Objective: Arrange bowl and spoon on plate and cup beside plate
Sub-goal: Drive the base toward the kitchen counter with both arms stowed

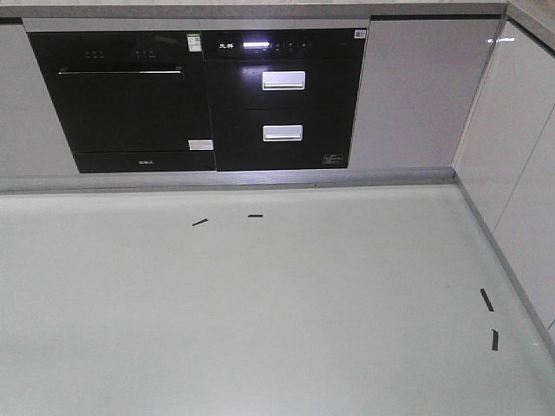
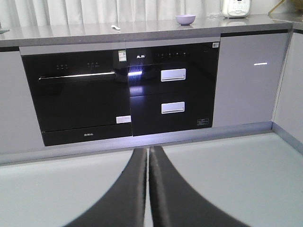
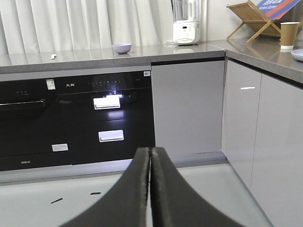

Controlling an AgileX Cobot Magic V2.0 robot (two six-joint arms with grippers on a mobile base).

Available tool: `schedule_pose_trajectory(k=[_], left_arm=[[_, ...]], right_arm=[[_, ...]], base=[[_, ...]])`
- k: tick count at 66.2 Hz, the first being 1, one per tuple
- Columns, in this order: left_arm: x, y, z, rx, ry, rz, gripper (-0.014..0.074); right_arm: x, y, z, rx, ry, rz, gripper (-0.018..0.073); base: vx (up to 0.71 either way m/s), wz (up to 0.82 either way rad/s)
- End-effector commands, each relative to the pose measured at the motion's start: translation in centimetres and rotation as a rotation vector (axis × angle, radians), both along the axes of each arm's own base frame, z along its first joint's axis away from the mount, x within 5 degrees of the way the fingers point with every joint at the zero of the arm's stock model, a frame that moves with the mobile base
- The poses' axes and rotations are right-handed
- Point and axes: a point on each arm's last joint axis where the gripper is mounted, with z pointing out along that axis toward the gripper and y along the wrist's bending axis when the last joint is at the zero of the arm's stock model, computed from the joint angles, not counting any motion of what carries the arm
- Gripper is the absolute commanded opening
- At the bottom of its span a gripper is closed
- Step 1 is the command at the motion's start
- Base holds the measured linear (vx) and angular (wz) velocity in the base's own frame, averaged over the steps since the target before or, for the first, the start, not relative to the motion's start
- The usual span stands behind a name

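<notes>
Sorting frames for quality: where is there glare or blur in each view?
Exterior front: display panel partly blown out white. Left wrist: bluish glare streak on the oven door; shut left gripper soft up close. Right wrist: glare around the upper drawer handle.

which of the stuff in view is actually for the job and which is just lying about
For the job:
- bowl, back counter
- spoon, back counter
- cup, side counter
- plate, side counter, only partly in frame

Just there:
- white appliance
- wooden rack
- built-in oven
- black tape marks on the floor
</notes>
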Motion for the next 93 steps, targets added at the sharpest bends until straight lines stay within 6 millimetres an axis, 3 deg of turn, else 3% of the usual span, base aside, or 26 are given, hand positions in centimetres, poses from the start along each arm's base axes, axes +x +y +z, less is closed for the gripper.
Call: schedule_pose_trajectory(k=[1,93], left_arm=[[0.07,-0.07,0.83,-0.020,-0.066,-0.005,-0.0006],[0.07,-0.07,0.83,-0.020,-0.066,-0.005,-0.0006]], right_arm=[[-0.06,0.08,0.58,-0.012,-0.077,0.007,-0.0003],[-0.06,0.08,0.58,-0.012,-0.077,0.007,-0.0003]], base=[[0.00,0.00],[0.05,0.00]])
